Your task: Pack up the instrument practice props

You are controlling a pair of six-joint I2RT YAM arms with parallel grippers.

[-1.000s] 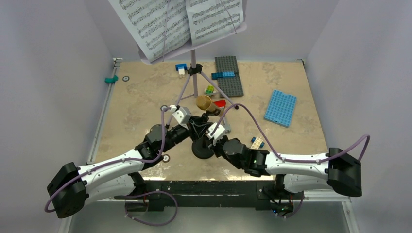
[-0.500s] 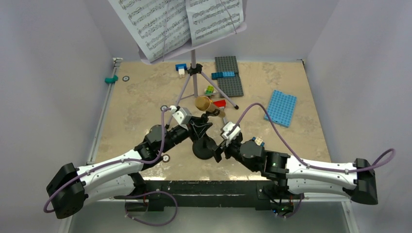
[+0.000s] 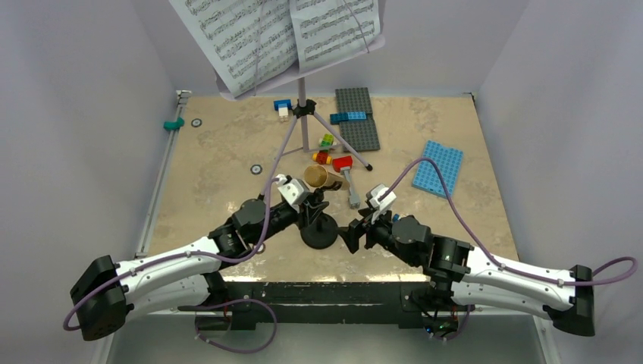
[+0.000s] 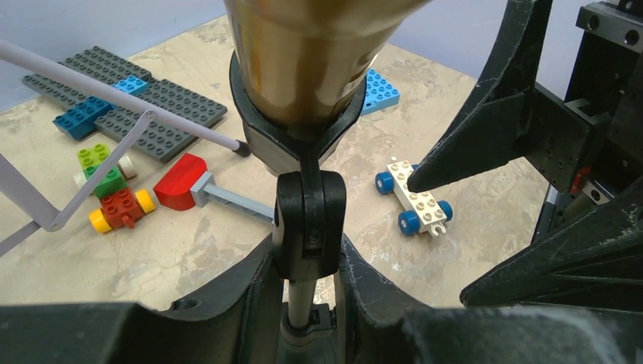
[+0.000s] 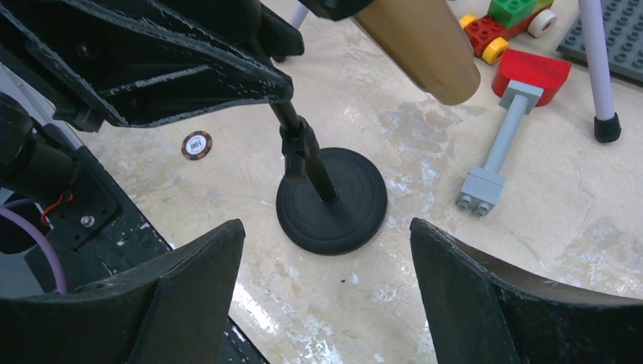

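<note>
- Just now, the right gripper has let go: 1 second ago it was pressed in against the small black mic stand; now its jaws stand wide apart and it has backed off to the right, beside the round base without touching it.
- The left gripper has not released; its 2 fingers are clamped on the mic stand's thin stem, just below the clip joint.
- The gold-brown microphone remains seated in the clip on top, tilted to the left, and has drifted slightly nearer along with the left arm.
- The mic stand stands upright on its base at the middle of the near edge.
- The lilac music stand with its sheet-music pages is unmoved toward the far edge.
- Judged from this, nothing is packed yet; the open right claw looks free to reach for the microphone while the left steadies the stand.
</note>
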